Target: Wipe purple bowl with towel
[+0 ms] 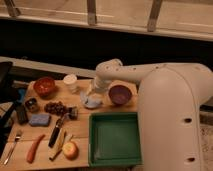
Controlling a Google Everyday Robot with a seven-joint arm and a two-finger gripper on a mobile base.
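The purple bowl [120, 94] stands upright at the back right of the wooden table [80, 150], to the right of the gripper. A crumpled pale blue-white towel [91, 101] lies on the table just left of the bowl. My white arm reaches in from the right, and the gripper [94, 89] hangs at its end directly above the towel, well clear of it. The bowl is free of the arm and fully in view.
A green tray [114, 141] sits at the front right. An orange bowl [44, 86] and a white cup [70, 81] stand at the back left. Grapes [56, 107], a blue sponge [39, 119], a carrot [33, 148], an apple [70, 149], a fork [12, 146] and a knife lie on the left half.
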